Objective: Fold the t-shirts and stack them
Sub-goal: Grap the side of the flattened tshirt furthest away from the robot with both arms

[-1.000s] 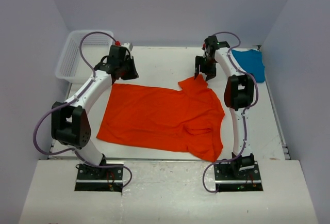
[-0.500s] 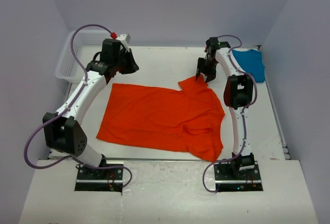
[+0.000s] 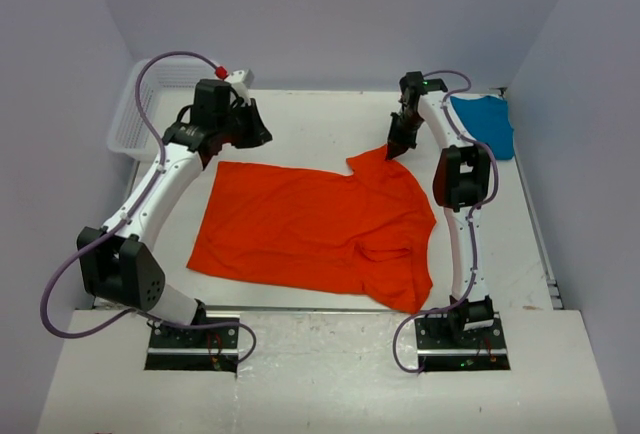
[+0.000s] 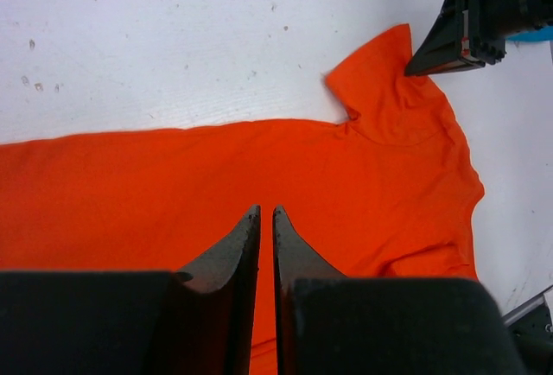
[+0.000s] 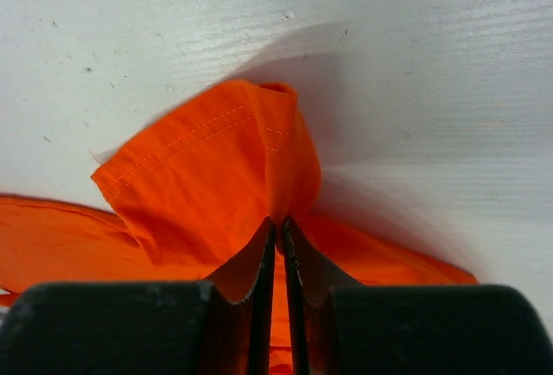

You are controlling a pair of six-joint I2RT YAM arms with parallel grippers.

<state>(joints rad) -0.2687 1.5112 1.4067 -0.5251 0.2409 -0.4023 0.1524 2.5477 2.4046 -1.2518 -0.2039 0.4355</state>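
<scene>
Two shirts lie on the white table. The orange shirt is the biggest thing on it. It is spread out flat in the middle, and one sleeve pokes out at its far right corner. The white basket sits past the orange shirt's far left corner, well apart from it. The blue shirt lies folded up to the right of the orange shirt, past that sleeve, and does not touch it. The right hand is at the tip of the sleeve. Its fingers are pressed almost together and pinch a fold of the orange cloth, which stands up in a little hump. The left hand hangs in the air near the orange shirt's far left corner. Its fingers have only a thin crack between them and hold nothing.
</scene>
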